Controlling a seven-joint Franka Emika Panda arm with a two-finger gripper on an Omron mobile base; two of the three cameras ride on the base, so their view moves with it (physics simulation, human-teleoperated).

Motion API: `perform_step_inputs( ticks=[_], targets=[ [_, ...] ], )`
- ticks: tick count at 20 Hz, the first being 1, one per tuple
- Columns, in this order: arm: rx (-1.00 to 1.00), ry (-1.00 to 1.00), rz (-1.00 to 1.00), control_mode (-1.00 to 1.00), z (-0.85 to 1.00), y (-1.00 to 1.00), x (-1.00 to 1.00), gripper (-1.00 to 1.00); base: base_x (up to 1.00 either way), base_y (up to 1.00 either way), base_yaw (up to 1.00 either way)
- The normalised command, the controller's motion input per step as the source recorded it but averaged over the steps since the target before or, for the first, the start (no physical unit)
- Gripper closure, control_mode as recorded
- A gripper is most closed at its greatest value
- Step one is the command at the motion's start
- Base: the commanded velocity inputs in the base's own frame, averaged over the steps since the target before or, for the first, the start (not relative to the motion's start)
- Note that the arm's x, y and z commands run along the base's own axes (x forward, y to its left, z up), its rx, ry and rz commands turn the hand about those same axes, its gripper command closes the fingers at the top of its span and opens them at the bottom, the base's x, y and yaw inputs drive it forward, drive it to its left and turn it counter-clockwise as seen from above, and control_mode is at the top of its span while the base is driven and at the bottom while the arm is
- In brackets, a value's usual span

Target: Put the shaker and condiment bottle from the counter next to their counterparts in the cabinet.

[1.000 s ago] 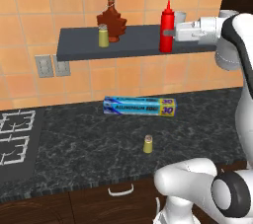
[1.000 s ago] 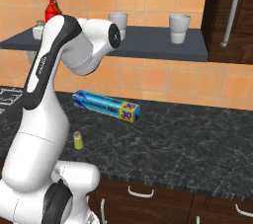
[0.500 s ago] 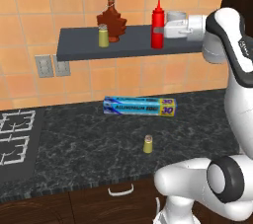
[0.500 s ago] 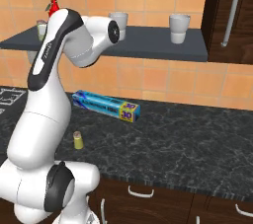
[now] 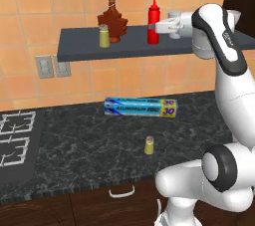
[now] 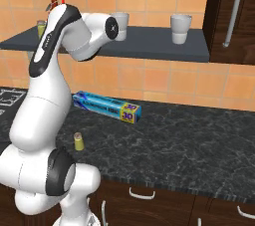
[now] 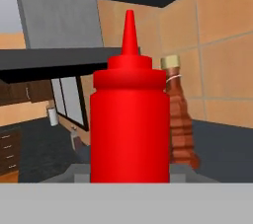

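The condiment bottle (image 5: 153, 17), slim and bright red, stands upright over the cabinet shelf (image 5: 124, 50) with my gripper (image 5: 154, 27) shut on its body from the right. Its base is at about the shelf's surface. In the hand view the condiment bottle (image 7: 129, 129) is right in front, with the maple-leaf bottle (image 7: 180, 124) just behind it. The maple-leaf bottle (image 5: 112, 22) and an olive-yellow shaker (image 5: 104, 36) stand to the left on the shelf. Another shaker (image 5: 149, 145) stands alone on the speckled counter (image 5: 74, 135).
A blue foil box (image 5: 140, 106) lies on the counter near the wall. Stove grates (image 5: 15, 138) are at the counter's left end. Two white cups (image 6: 180, 29) stand on the shelf's right part. A tall dark cabinet door (image 6: 231, 16) is at the right.
The arm has carried the red bottle leftward along the shelf toward the maple-leaf bottle. The grip has stayed shut. The counter shaker and the foil box have not moved.
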Motion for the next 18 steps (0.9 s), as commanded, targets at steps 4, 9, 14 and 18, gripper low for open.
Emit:
perform_step_inputs(
  ticks=[4, 9, 14, 18],
  targets=[
    [0.00, -0.04, -0.04, -1.00, -0.01, 0.02, 0.19, 1.00, 0.00, 0.00, 0.00],
    [0.00, -0.10, -0.01, -1.00, -0.17, 0.02, 0.23, 1.00, 0.00, 0.00, 0.00],
    [0.00, -0.10, 0.00, -1.00, -0.31, 0.09, 0.11, 1.00, 0.00, 0.00, 0.00],
    [0.00, -0.02, 0.00, -1.00, -0.09, 0.23, 0.24, 1.00, 0.00, 0.00, 0.00]
  ],
)
